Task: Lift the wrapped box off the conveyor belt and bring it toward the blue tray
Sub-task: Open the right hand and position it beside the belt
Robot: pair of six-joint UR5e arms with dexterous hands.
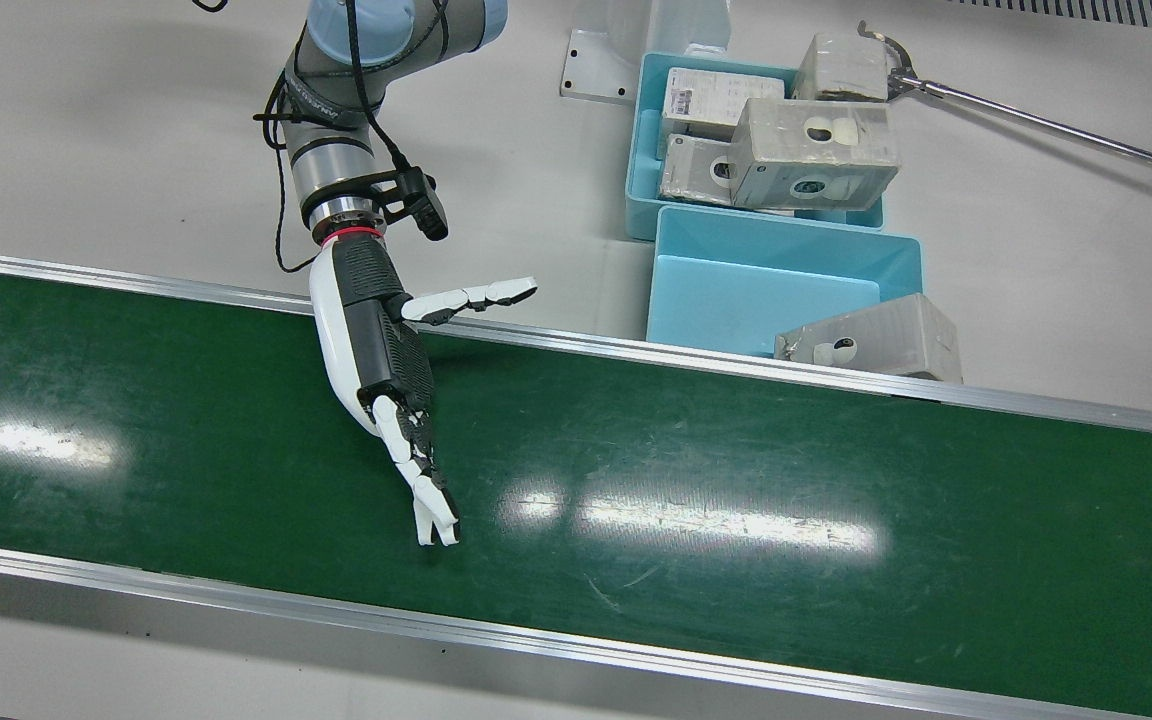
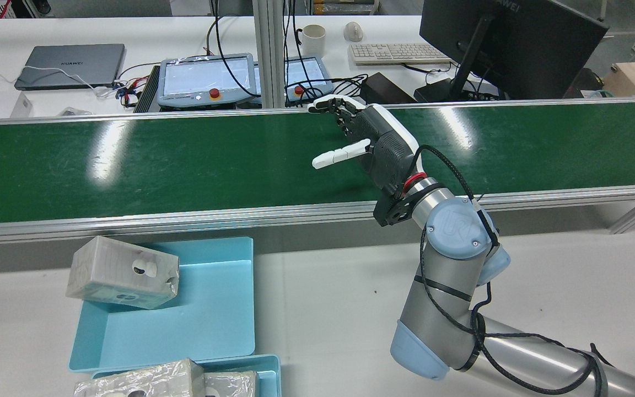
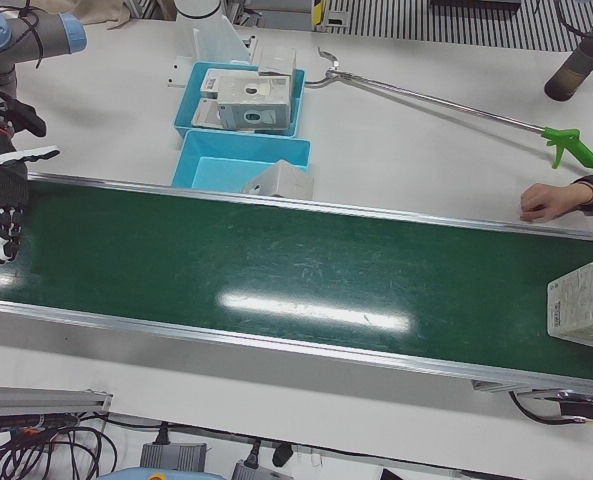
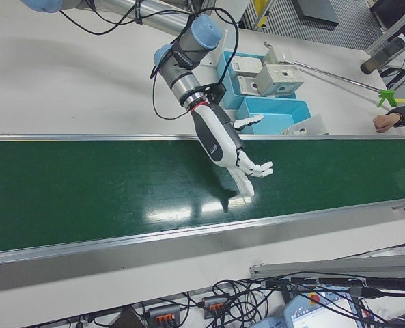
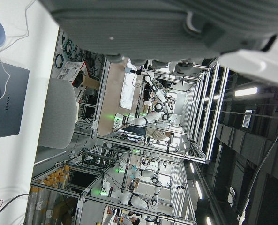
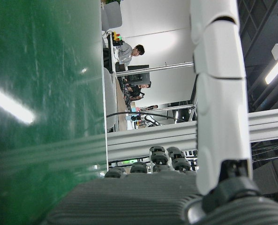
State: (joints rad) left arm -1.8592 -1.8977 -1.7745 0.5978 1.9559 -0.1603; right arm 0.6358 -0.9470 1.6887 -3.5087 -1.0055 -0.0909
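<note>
The wrapped box (image 3: 584, 307) is white and sits on the green conveyor belt (image 1: 736, 450) at the right edge of the left-front view, far from my right hand. My right hand (image 1: 376, 340) is open and empty, stretched low over the belt with fingers spread; it also shows in the rear view (image 2: 378, 143) and the right-front view (image 4: 222, 140). The near blue tray (image 1: 736, 300) lies beside the belt, with one wrapped box (image 1: 876, 340) leaning on its corner. Only the dark palm, fingertips and part of the white thumb of my left hand (image 5: 153, 28) show, in its own view.
A second blue tray (image 1: 641, 170) behind the first holds several wrapped boxes. A long grabber tool (image 1: 1036, 120) lies on the white table beside it. A person's hand (image 3: 548, 200) rests at the belt's far edge near the box.
</note>
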